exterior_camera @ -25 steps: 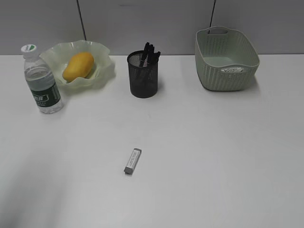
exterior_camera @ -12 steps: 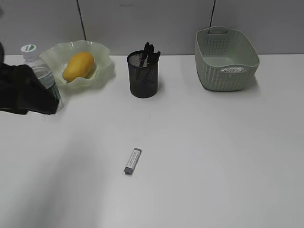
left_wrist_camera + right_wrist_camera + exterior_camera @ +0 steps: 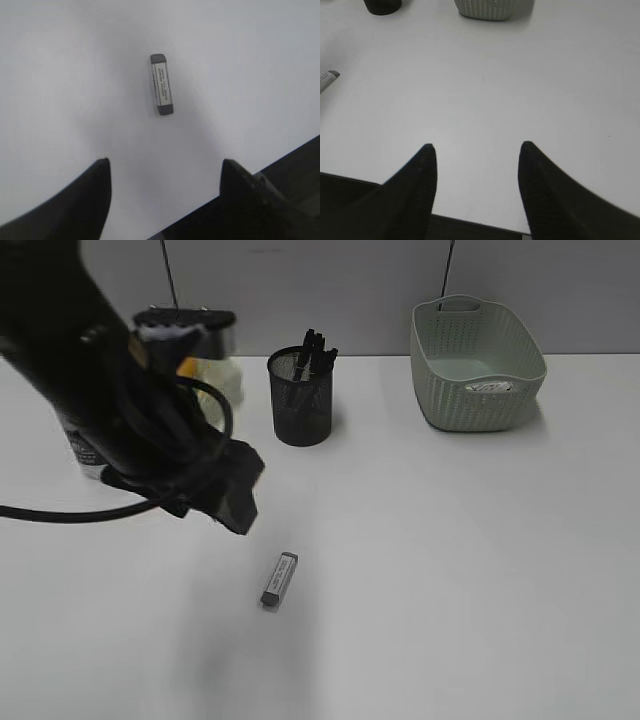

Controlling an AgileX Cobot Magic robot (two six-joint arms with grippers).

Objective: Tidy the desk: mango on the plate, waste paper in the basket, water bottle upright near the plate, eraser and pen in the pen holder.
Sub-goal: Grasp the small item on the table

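The grey-and-white eraser [image 3: 279,579] lies flat on the white desk [image 3: 450,570]. My left gripper [image 3: 236,502] hangs just up and left of it. In the left wrist view the eraser [image 3: 162,84] sits ahead of the left gripper [image 3: 163,166], which is open and empty. The left arm hides most of the plate [image 3: 226,378], the mango and the water bottle [image 3: 86,454]. Black pens [image 3: 315,348] stand in the mesh pen holder [image 3: 301,400]. The waste paper [image 3: 488,387] lies in the basket [image 3: 478,365]. My right gripper [image 3: 476,148] is open over bare desk.
The right wrist view catches one end of the eraser [image 3: 328,80] at its left edge. At its top edge are the pen holder's base [image 3: 382,6] and the basket's base [image 3: 492,9]. A grey wall closes off the desk at the back.
My left arm has swept in from the left edge toward the middle, covering the bottle and plate. Its gripper now hangs close to the eraser. Nothing on the desk has moved.
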